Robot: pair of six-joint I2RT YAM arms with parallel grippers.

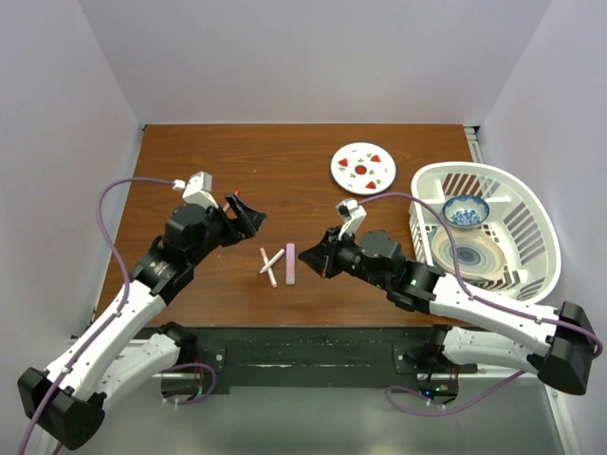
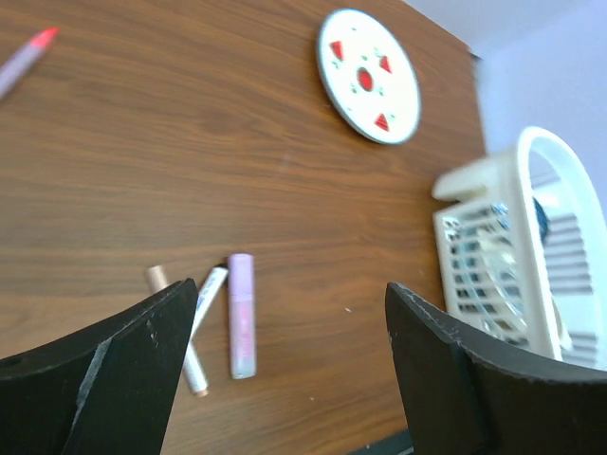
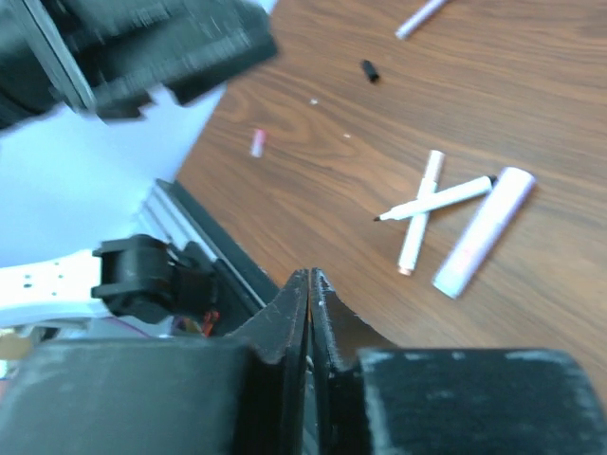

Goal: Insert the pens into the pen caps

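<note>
Pens loose on table, between the two grippers. Pink marker on the right-hand side of the cluster, long axis running from the near edge toward the far edge. Two thin sticks crossed just beside it, on the left-hand side. Right gripper just beside the marker, fingers pressed together on nothing, apparently the nearer tool. Left gripper farther off, jaws spread wide, empty. Small pink cap and black cap loose on the wood, well apart from the cluster, on its left-hand side.
</note>
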